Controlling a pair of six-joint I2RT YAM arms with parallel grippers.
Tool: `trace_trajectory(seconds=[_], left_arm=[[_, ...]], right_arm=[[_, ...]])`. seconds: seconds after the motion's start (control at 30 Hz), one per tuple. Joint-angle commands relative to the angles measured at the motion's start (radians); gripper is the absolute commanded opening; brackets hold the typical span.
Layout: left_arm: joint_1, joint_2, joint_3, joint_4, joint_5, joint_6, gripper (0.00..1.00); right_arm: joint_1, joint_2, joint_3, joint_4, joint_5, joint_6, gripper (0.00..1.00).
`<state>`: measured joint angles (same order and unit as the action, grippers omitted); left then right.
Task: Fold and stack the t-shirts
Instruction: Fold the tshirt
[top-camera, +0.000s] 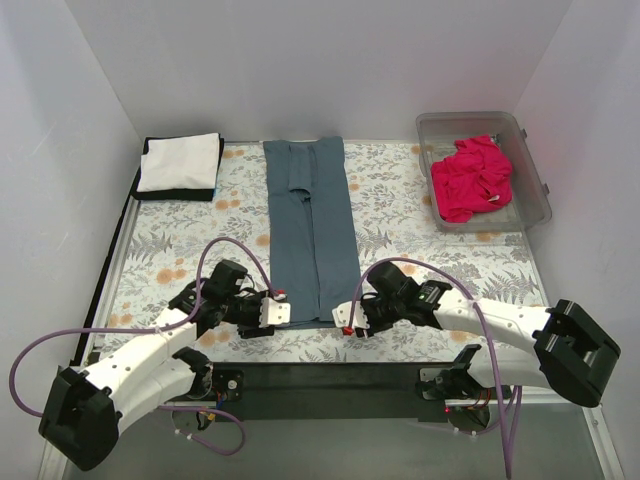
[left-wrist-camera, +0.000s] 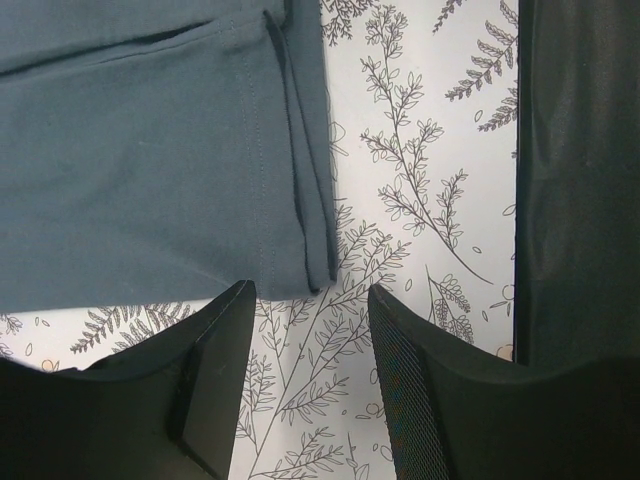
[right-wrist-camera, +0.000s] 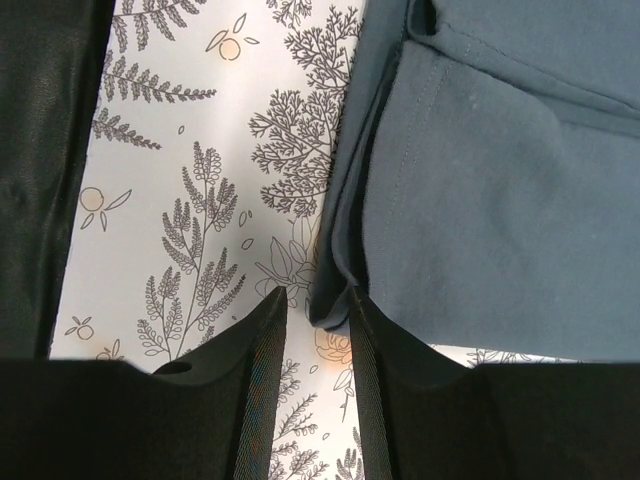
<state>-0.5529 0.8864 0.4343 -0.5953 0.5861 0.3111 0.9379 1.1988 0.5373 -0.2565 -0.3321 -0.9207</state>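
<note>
The dark slate-blue t-shirt (top-camera: 311, 228) lies folded lengthwise into a long strip down the middle of the floral cloth. My left gripper (top-camera: 283, 310) is open and empty at its near left corner; in the left wrist view the corner (left-wrist-camera: 318, 275) lies just beyond the gripper (left-wrist-camera: 310, 300). My right gripper (top-camera: 346, 322) is only partly open at the near right corner; in the right wrist view the corner (right-wrist-camera: 335, 300) sits between the tips of the gripper (right-wrist-camera: 317, 305). The white t-shirt (top-camera: 180, 160) lies folded on the folded black one (top-camera: 175, 194) at the far left. The magenta-pink t-shirt (top-camera: 470, 178) lies crumpled in the bin.
The clear plastic bin (top-camera: 535, 170) stands at the far right. The floral cloth (top-camera: 420, 250) covers the table. A black strip (top-camera: 330, 375) runs along the near edge behind both grippers. White walls close in on three sides.
</note>
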Motion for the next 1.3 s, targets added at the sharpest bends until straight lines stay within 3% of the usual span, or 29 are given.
trace_trajectory(seconds=[0.0,0.5,0.7,0.97,1.27], left_arm=[[-0.002,-0.026,0.0,0.005,0.026,0.02,0.47],[-0.004,-0.006,0.018,0.003,0.031,0.025,0.48],[-0.002,-0.006,0.021,-0.003,0.043,0.022,0.55],[-0.007,0.077,0.037,0.0,0.044,0.032,0.47],[-0.016,0.158,0.034,0.095,-0.011,-0.009,0.51]], right_arm=[[-0.007,-0.015,0.052,-0.039,-0.045,0.011,0.38],[-0.056,0.096,0.102,-0.082,-0.082,-0.02,0.39],[-0.062,0.16,0.081,-0.07,-0.071,-0.041,0.41],[-0.062,0.203,0.075,-0.05,-0.041,-0.038,0.33],[-0.062,0.217,0.078,-0.049,-0.021,-0.036,0.21]])
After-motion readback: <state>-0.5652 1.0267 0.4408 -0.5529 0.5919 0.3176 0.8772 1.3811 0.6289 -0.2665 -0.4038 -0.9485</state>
